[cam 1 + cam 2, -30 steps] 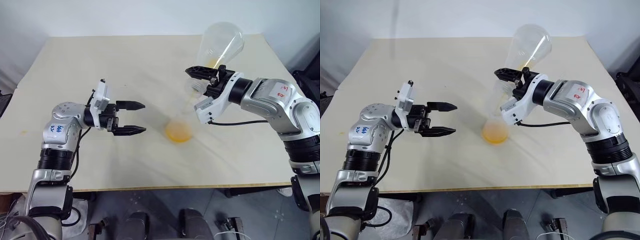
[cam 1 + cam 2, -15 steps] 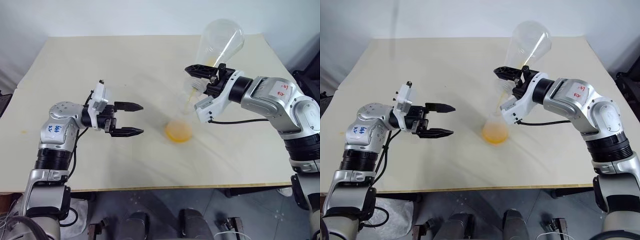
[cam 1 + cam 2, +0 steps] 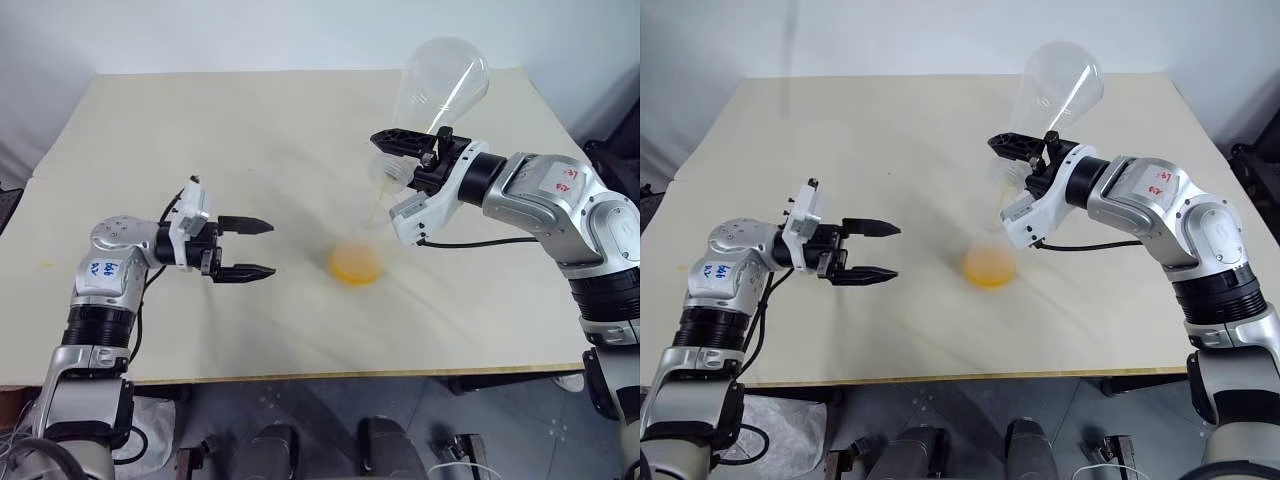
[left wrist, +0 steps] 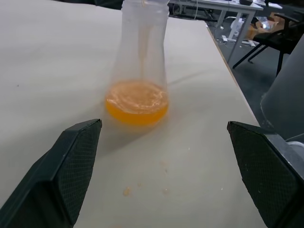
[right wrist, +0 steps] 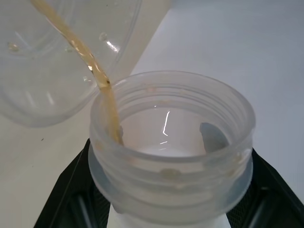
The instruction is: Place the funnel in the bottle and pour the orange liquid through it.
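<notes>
Pale table [image 3: 200, 130] under a grey wall, two arms over it. Right pincer [image 3: 402, 163], upper right of centre in the head views, is clamped on the neck of a clear flask [image 3: 440, 85]. The flask's long axis runs from its wide base, up toward the top right of the frame, down to its mouth at the lower left, so it is tipped well past level. Just below and left of that mouth stands the bottle [image 4: 142, 57], upright near the centre of the table, with the orange liquid [image 4: 137, 102] in a shallow layer at its base. A thin thread of the same colour leaves the flask's lip in the right wrist view. The funnel should sit in the bottle's neck, but I cannot pick it out for certain against so much clear plastic. Left pincer [image 3: 270, 248], centre left, is spread wide and empty; its fingers point across toward the bottle and are well apart from it. The right arm is the nearer one. My judgement: the pour depends on keeping the flask's mouth directly over the bottle's neck.
</notes>
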`<state>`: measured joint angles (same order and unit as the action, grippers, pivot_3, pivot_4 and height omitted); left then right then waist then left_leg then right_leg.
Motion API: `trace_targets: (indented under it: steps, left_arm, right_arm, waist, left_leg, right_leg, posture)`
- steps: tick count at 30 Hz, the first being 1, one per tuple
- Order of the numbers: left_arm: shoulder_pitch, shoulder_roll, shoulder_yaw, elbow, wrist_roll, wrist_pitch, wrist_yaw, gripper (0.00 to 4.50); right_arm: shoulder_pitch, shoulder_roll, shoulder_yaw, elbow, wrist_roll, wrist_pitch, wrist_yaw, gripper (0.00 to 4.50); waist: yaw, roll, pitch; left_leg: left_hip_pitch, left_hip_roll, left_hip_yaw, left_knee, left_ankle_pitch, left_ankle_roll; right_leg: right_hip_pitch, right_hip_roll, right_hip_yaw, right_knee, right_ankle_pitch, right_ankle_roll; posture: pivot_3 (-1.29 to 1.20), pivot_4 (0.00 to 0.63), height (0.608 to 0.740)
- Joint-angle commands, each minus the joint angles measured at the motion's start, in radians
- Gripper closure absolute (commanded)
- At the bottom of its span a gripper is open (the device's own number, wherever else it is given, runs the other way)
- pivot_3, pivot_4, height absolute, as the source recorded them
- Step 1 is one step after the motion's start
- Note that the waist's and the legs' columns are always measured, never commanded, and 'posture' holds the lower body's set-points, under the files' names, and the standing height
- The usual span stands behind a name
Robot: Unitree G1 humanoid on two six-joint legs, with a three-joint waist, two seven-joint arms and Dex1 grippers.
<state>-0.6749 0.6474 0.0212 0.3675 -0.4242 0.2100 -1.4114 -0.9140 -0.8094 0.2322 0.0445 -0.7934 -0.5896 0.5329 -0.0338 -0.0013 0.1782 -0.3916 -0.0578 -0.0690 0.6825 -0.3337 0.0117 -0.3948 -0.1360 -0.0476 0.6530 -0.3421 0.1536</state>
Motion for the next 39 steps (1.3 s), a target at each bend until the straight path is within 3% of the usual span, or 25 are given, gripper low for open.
trace_targets:
  steps: [1, 15, 39]
  left_arm:
    - [0.009, -0.008, 0.023, -0.008, -0.007, -0.032, 0.001, 0.00]
    - [0.018, -0.049, 0.040, 0.050, -0.007, -0.134, 0.000, 0.00]
    - [0.025, -0.065, 0.062, 0.048, -0.027, -0.141, 0.001, 0.00]
  right_arm:
    - [-0.034, -0.011, -0.020, -0.014, 0.021, 0.004, -0.013, 2.02]
    - [-0.035, -0.014, -0.023, -0.020, 0.031, 0.015, -0.003, 2.02]
    - [-0.036, -0.021, -0.027, -0.019, 0.043, 0.013, 0.005, 2.02]
  waist:
    - [0.001, 0.000, 0.000]
    - [0.000, 0.000, 0.000]
    - [0.001, 0.000, 0.000]
  left_leg:
    - [0.000, 0.000, 0.000, 0.000, 0.000, 0.000]
    - [0.000, 0.000, 0.000, 0.000, 0.000, 0.000]
    - [0.000, 0.000, 0.000, 0.000, 0.000, 0.000]
  right_leg:
    - [0.000, 0.000, 0.000, 0.000, 0.000, 0.000]
    - [0.000, 0.000, 0.000, 0.000, 0.000, 0.000]
    - [0.000, 0.000, 0.000, 0.000, 0.000, 0.000]
  posture:
    - [0.00, 0.150, 0.740]
    - [0.00, 0.150, 0.740]
    - [0.00, 0.150, 0.740]
